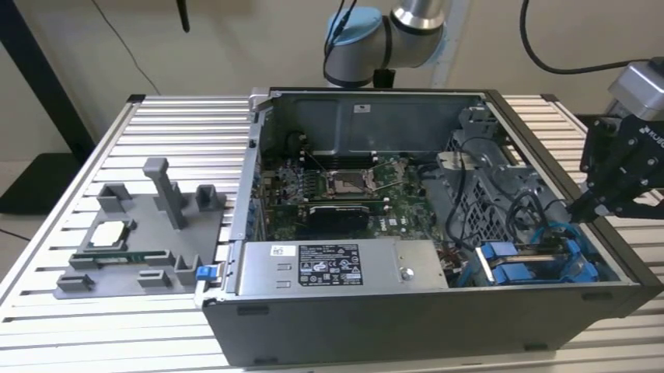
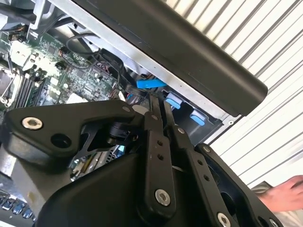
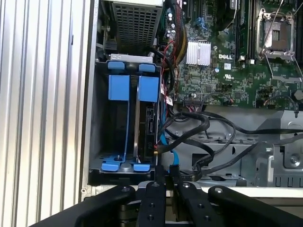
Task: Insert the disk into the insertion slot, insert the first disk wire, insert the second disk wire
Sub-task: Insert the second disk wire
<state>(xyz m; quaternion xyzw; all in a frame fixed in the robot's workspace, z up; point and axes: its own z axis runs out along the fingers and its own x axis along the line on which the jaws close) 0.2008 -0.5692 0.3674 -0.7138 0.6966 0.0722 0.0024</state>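
Disk seated in its bay, wiring stage under way.

Disk [image 3: 148,126] stands on edge in its blue carrier inside the insertion slot [image 3: 97,137], at the corner of the open computer case [image 1: 415,326] nearest the exterior view's right, so the first step appears complete. The pincer [image 3: 166,174] hangs just beside the slot with its fingers drawn narrow, apparently pinching the blue wire [image 3: 171,158], whose free end sits at the fingertips. That wire looks not yet plugged into the disk, and whether any other wire is connected cannot be told. The case rests on a table [image 1: 155,116] of ribbed aluminium slats, beside a grey parts tray [image 1: 135,233] towards the exterior view's left. A plain pale wall [image 1: 239,47] stands behind, and a person's hand [image 2: 284,193] lies on the slats in the second wrist view.
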